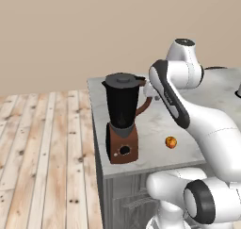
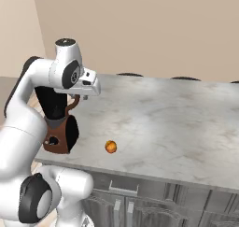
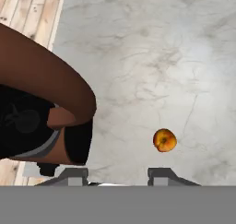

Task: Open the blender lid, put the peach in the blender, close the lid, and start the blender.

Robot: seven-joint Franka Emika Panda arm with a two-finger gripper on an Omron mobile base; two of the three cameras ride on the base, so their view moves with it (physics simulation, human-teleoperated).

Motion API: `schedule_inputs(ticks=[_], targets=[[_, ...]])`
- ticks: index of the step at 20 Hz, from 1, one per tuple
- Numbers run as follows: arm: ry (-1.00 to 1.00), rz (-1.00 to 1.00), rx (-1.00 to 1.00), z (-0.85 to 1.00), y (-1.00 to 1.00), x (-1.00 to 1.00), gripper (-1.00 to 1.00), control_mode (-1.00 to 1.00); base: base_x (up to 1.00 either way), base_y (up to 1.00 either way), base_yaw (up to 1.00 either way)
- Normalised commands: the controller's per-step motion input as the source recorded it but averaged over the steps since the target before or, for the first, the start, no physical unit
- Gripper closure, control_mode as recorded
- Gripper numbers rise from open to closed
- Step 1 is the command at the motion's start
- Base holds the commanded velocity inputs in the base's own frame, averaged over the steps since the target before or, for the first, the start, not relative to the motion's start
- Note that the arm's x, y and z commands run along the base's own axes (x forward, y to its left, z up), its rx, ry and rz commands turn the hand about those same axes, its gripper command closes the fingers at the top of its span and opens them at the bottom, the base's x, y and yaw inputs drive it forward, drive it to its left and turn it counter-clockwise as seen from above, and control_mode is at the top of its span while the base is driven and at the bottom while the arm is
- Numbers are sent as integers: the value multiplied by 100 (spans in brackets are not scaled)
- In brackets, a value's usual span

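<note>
the gripper [image 2: 85, 98] is seen raised above the desk [image 2: 177, 114], just beside the blender's curved brown handle [image 1: 145, 105], at about the height of the jar's upper part. in the hand view its two finger tips [image 3: 73, 174] are set apart at the bottom edge, with nothing between them, so the gripper is judged to be open and empty. from the hand camera, the handle is seen close at the left, with the marble desk below.

the blender [image 1: 122, 124] stands near the desk's left front corner, black jar on its reddish-brown base, the round black button [image 1: 124, 151] facing forward. the blender lid [image 1: 123, 80] is seated on the jar's rim, its small knob upright; the jar is closed. the peach [image 1: 171, 142] lies on the desk near the front edge, apart from the blender's base, to its right in the left base view.

the first step, opening the lid, is judged to be in hand and not yet done. for the next move, the gripper would need to be brought up and over the jar, centred on the knob, lowered around it, closed, and the lid lifted straight off. care is called for so that the handle is not struck and the tall blender not tipped.
</note>
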Motion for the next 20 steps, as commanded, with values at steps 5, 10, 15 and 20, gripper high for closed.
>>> schedule_inputs(ticks=[5, 10, 15, 20], targets=[[-13, -1, 2, 0, -7, -15, -100, -100, 0, 0, 0], [-12, -14, 0, 46, 43, -32, -100, -100, 0, 0, 0], [-9, -10, 0, 67, 92, -13, -100, -100, 0, 0, 0], [-1, 0, 0, 38, 69, 0, -100, -100, 0, 0, 0]])
